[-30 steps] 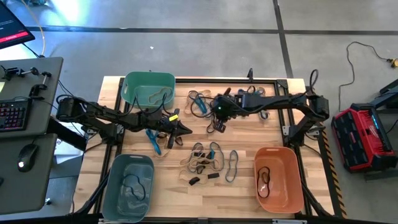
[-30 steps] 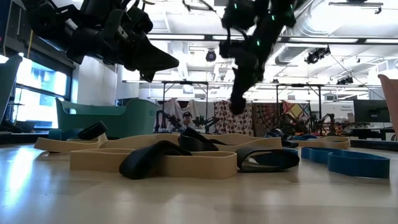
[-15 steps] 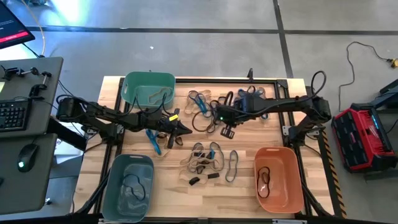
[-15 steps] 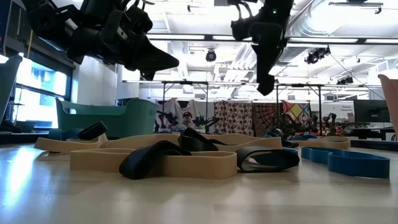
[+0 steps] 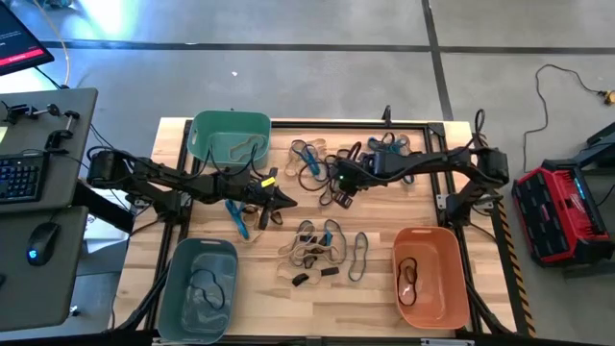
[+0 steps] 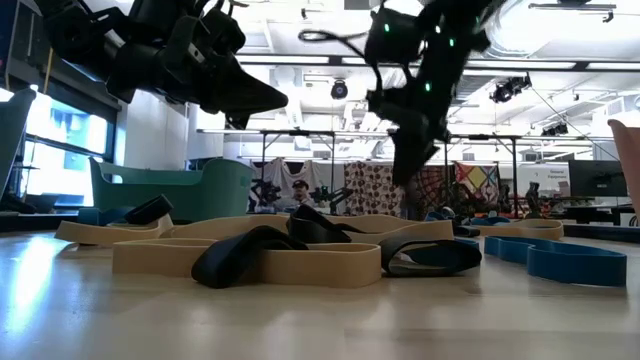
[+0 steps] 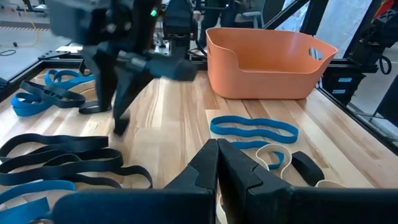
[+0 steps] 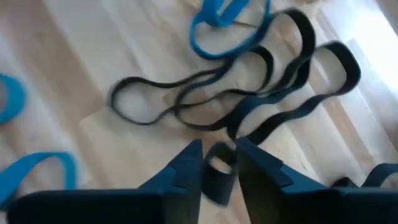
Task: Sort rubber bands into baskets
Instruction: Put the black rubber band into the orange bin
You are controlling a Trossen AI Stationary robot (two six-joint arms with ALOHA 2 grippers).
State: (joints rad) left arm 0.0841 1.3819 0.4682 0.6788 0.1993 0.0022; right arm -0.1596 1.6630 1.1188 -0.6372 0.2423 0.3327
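Right fingers (image 8: 219,163) opening above black band (image 8: 217,177), moved back left, left fingers (image 7: 217,163) together.

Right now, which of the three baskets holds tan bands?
The teal-green basket, at the table's far left corner: tan loops lie inside. The grey-blue basket and orange basket show only dark bands.

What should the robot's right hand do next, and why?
Probably go down and grip a black band from the table. The right hand hangs above the table and is opening over black rubber bands, and a thin black loop already lies in the orange plastic tub. The left hand waits, shut, mid-table.
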